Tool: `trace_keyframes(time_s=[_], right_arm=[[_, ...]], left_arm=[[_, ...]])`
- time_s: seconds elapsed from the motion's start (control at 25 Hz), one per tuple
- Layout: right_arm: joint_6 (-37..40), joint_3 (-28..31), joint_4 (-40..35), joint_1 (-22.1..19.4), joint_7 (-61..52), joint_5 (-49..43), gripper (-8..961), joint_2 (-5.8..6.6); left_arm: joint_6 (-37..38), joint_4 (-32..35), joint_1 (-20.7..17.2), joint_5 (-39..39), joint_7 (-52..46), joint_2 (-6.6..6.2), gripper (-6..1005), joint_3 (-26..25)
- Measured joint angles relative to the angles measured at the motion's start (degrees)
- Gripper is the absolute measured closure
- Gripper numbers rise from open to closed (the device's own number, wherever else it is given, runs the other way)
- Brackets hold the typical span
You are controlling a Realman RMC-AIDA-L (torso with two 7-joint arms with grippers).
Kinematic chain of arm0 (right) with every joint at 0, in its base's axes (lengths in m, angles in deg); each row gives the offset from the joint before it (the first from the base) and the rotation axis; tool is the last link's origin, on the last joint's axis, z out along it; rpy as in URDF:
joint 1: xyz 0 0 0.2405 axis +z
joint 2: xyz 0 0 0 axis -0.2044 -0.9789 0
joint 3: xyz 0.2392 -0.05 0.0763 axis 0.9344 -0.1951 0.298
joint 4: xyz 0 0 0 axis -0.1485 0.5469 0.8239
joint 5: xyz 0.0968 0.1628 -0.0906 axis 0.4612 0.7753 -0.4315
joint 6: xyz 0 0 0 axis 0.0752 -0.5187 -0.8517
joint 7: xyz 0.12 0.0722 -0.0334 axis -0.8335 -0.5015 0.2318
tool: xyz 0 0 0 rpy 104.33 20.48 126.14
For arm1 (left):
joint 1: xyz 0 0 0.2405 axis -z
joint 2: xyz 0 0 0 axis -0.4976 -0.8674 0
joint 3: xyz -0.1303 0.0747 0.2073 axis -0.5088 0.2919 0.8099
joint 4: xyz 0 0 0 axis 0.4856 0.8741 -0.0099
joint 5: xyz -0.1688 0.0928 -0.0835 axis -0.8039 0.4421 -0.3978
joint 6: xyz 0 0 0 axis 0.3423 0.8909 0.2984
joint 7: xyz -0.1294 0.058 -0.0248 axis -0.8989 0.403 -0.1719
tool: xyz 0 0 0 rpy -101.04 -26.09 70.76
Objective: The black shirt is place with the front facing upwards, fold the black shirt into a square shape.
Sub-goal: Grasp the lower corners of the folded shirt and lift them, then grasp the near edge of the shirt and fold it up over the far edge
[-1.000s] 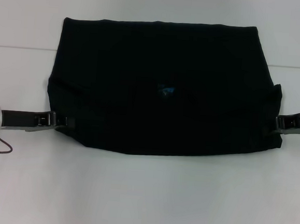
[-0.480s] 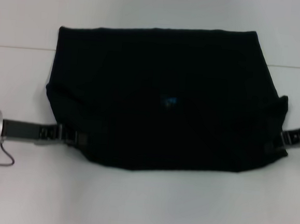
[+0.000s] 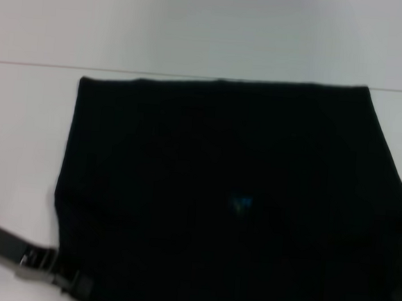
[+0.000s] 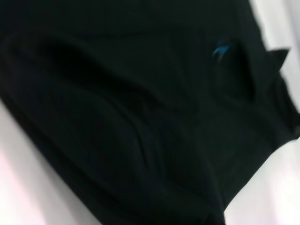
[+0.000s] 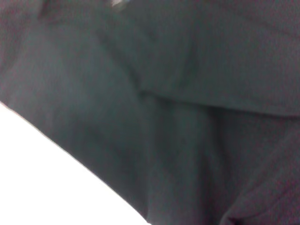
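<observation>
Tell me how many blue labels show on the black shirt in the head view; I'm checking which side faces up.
1. A small blue label sits near the middle of the black shirt, slightly right of centre. Others could be hidden under folds.

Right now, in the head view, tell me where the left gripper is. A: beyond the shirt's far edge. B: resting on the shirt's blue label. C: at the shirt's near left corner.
C: the left gripper meets the black shirt at its near left corner.
</observation>
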State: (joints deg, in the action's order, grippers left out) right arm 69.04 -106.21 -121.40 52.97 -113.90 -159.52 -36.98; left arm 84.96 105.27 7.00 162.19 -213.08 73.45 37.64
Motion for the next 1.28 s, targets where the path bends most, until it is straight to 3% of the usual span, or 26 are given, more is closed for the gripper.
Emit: trace_keyframes(time_s=[0.2, 0.28, 0.6, 0.76, 1.08, 1.2, 1.28], right_arm=[[4.84, -0.06, 0.66, -0.28, 3.35, -3.36, 883, -0.66], [6.86, -0.11, 0.80, -0.20, 4.27, -4.69, 883, -1.70], [5.64, 4.37, 0.91, -0.26, 4.31, -4.04, 882, -2.39], [4.98, 11.60, 0.94, -0.66, 4.62, -1.63, 883, -1.78], [-2.83, 29.14, 2.78, -2.20, -1.88, 10.23, 885, 1.57], [-8.97, 32.72, 6.21, -3.33, -3.14, 17.38, 886, 2.01], [-13.02, 33.50, 9.64, -3.96, -2.12, 23.01, 887, 1.66]], left_arm=[[7.00, -0.03, 1.82, 2.97, -0.59, -0.18, 963, 0.40], [8.50, -0.04, 2.20, 3.01, -0.35, -0.09, 963, 0.83], [7.02, 0.08, 3.56, 2.69, -0.41, 0.48, 963, 2.73], [4.42, 0.55, 3.92, 2.39, -1.09, -0.22, 963, -3.52], [-7.09, 0.68, 4.35, 0.39, -2.51, -2.25, 962, -22.30], [-12.66, 0.35, 3.88, -4.54, -1.14, -1.75, 962, -25.79], [-16.28, -0.12, 3.78, -7.63, 0.68, -0.69, 962, -25.89]])
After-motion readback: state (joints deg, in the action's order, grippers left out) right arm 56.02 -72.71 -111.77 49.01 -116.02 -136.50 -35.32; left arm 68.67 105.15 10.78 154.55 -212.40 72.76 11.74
